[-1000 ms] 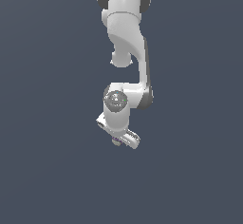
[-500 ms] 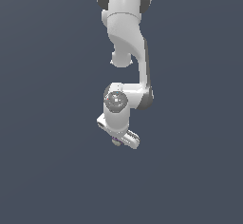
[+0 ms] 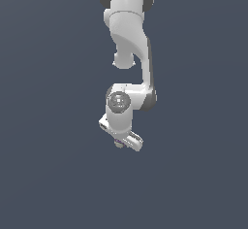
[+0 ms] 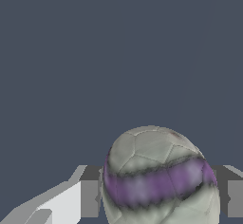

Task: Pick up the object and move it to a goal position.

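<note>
The object is an off-white ball with a purple stripe. In the wrist view it fills the space between my two fingers, which press on both of its sides. In the exterior view only a small bit of the ball peeks out under my white hand. My gripper is shut on the ball, with the arm reaching down from the top of the exterior view.
A plain dark grey-blue surface fills the view all around the arm. No other objects and no goal marker show.
</note>
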Controlling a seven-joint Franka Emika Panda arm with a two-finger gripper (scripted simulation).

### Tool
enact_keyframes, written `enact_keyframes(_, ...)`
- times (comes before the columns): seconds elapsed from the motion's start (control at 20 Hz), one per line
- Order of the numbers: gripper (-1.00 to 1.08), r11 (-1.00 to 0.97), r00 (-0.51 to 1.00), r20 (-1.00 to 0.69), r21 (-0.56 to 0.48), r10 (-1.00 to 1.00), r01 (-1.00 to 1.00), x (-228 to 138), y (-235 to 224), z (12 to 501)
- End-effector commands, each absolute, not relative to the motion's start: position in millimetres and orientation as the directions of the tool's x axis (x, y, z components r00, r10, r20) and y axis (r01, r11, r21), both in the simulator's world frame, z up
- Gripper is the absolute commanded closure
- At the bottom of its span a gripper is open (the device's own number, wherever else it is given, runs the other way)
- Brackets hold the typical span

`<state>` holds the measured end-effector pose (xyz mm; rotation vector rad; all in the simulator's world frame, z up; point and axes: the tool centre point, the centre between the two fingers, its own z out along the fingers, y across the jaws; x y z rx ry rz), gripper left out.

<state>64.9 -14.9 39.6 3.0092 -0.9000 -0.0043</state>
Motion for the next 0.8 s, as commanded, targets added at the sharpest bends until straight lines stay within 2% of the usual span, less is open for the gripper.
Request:
enact_keyframes(0.0, 1.08, -0.836, 0.836, -0.001, 0.0, -0.549, -0.549, 62, -14, 45)
enact_keyframes(0.35, 1.08, -0.836, 0.836, -0.001, 0.0, -0.549, -0.549, 43, -10, 68)
enact_keyframes(0.75, 1.08, -0.836, 0.836, -0.001, -0.001, -0.549, -0.549, 5, -3, 115)
